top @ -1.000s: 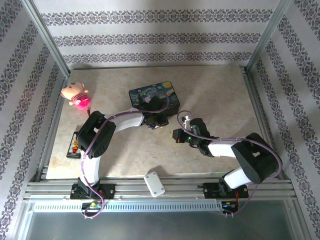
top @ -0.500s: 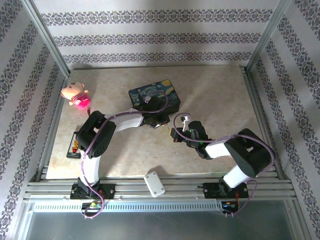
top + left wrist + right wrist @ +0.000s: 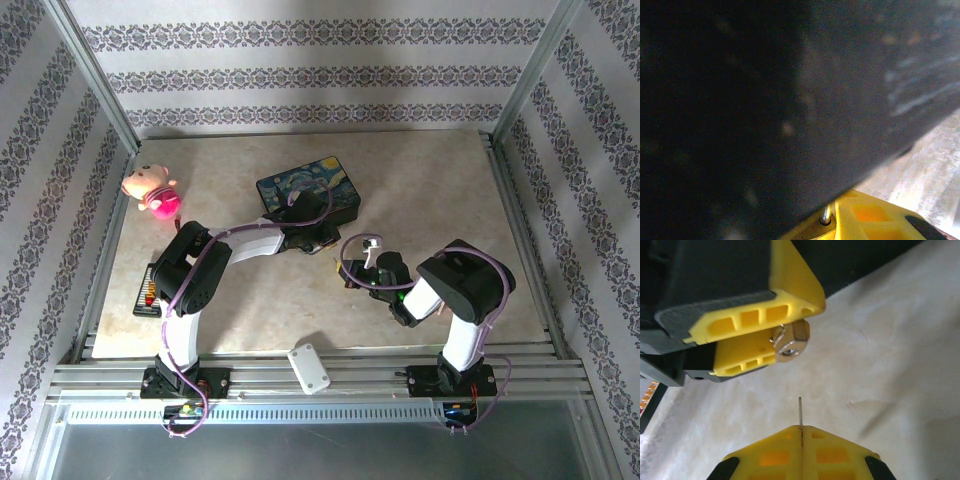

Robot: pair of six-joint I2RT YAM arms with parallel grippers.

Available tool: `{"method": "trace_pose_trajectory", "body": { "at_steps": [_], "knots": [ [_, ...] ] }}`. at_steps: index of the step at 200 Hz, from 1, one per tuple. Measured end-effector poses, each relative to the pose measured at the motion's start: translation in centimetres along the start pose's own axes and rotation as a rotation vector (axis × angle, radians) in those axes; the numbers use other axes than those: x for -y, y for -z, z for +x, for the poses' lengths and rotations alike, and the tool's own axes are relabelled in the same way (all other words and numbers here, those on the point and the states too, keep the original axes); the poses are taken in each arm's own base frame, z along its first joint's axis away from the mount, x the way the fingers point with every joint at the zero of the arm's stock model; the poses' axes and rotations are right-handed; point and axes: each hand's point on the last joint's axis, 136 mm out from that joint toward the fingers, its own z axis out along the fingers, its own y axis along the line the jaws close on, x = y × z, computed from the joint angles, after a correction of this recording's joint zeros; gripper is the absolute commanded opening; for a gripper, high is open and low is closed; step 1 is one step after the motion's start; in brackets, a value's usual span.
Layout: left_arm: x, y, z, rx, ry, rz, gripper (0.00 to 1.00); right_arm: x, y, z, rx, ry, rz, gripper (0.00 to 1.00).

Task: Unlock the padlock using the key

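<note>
The tiny brass padlock [image 3: 791, 340] hangs above the table, and my left gripper [image 3: 321, 247] is shut on it between two yellow fingers [image 3: 752, 316]. In the left wrist view its silvery shackle [image 3: 826, 215] rises beside a yellow finger [image 3: 867, 216]. My right gripper [image 3: 801, 429] is shut on the key [image 3: 800, 413], whose thin blade points edge-on at the padlock's underside with a short gap between them. From above, the right gripper [image 3: 347, 270] sits just right of and below the left one.
The dark blue painted tin [image 3: 308, 190] stands directly behind the left gripper, its dark side [image 3: 765, 100] very close. A pink toy [image 3: 152, 190] lies far left. A dark rack [image 3: 148, 290] is at the left edge, and a white box [image 3: 309, 367] on the front rail.
The right arm's elbow has swung left and folded in, carrying the key a little left toward the padlock. The left gripper has shifted slightly with the padlock still held.
</note>
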Motion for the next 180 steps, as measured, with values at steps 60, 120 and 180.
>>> {"method": "trace_pose_trajectory", "body": {
  "at_steps": [60, 120, 180],
  "knots": [
    [0.3, 0.0, -0.3, -0.002, 0.025, 0.021, 0.33, 0.0, -0.1, -0.6, 0.047, 0.010, -0.013, 0.00],
    [0.3, 0.0, -0.3, 0.005, 0.023, 0.032, 0.33, -0.5, -0.4, -1.6, 0.077, 0.017, -0.025, 0.00],
    [0.4, 0.0, -0.3, 0.008, 0.024, 0.044, 0.33, -1.1, -0.7, -1.8, 0.084, 0.028, -0.039, 0.00]
  ]
}}
